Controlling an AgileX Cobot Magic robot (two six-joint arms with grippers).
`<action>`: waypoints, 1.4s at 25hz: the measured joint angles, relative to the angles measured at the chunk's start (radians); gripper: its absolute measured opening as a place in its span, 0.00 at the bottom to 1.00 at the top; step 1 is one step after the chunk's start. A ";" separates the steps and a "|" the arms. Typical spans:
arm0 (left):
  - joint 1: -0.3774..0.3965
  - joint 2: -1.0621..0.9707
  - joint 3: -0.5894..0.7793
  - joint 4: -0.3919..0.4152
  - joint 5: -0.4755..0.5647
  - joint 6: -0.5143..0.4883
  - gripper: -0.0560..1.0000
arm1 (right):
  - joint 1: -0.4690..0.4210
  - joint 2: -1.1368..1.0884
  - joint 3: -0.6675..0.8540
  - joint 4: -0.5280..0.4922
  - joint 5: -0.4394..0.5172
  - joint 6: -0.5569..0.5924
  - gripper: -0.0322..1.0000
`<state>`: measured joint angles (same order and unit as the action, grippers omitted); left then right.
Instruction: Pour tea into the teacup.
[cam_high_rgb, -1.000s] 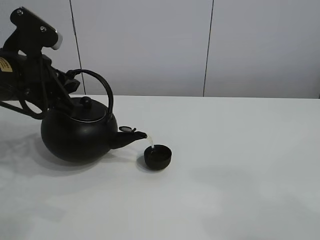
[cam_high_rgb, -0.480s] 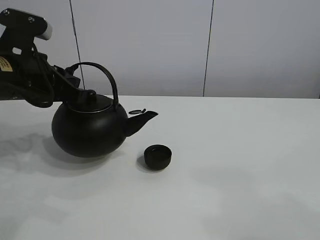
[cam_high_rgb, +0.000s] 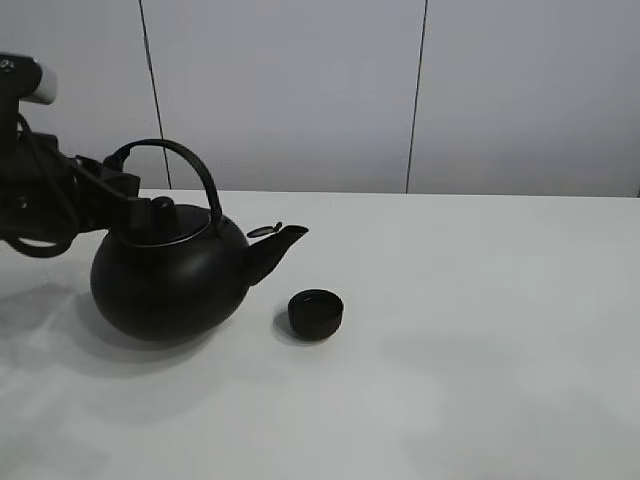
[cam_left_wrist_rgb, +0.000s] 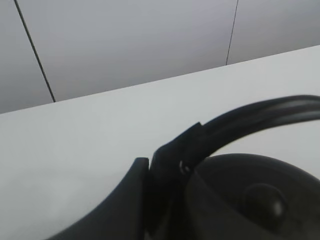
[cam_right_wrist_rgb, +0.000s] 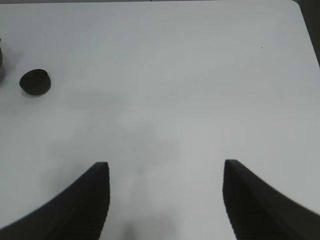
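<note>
The small black teacup (cam_high_rgb: 316, 312) stands on the white table, just right of the spout of the big black kettle (cam_high_rgb: 165, 285). The kettle is upright with its spout pointing up, and no tea stream shows. My left gripper (cam_high_rgb: 112, 190) is shut on the kettle's arched handle (cam_high_rgb: 180, 155) at its left end. The left wrist view shows a finger (cam_left_wrist_rgb: 167, 162) clamped on the handle (cam_left_wrist_rgb: 260, 115) above the lid knob (cam_left_wrist_rgb: 262, 200). My right gripper (cam_right_wrist_rgb: 165, 200) is open and empty, far from the teacup (cam_right_wrist_rgb: 35, 82); it is out of the exterior view.
The white table (cam_high_rgb: 480, 330) stretches right of the teacup. A grey panelled wall (cam_high_rgb: 300, 90) runs behind it. The table's far corner (cam_right_wrist_rgb: 295, 5) shows in the right wrist view.
The kettle has tipped back from pouring to upright, and the tea stream has stopped. My left arm has drawn the kettle left and lowered it. The teacup has not moved.
</note>
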<state>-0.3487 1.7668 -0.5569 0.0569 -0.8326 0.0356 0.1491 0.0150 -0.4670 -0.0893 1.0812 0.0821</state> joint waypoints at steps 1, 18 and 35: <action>0.006 0.000 0.019 0.001 -0.017 0.000 0.16 | 0.000 0.000 0.000 0.000 0.000 0.000 0.47; 0.159 0.000 0.089 0.101 -0.103 0.017 0.16 | 0.000 0.000 0.000 0.000 0.000 0.000 0.47; 0.179 0.059 0.089 0.150 -0.168 0.050 0.16 | 0.000 0.000 0.000 0.000 0.000 0.000 0.47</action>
<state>-0.1699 1.8255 -0.4683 0.2065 -1.0011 0.0852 0.1491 0.0150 -0.4670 -0.0893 1.0812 0.0821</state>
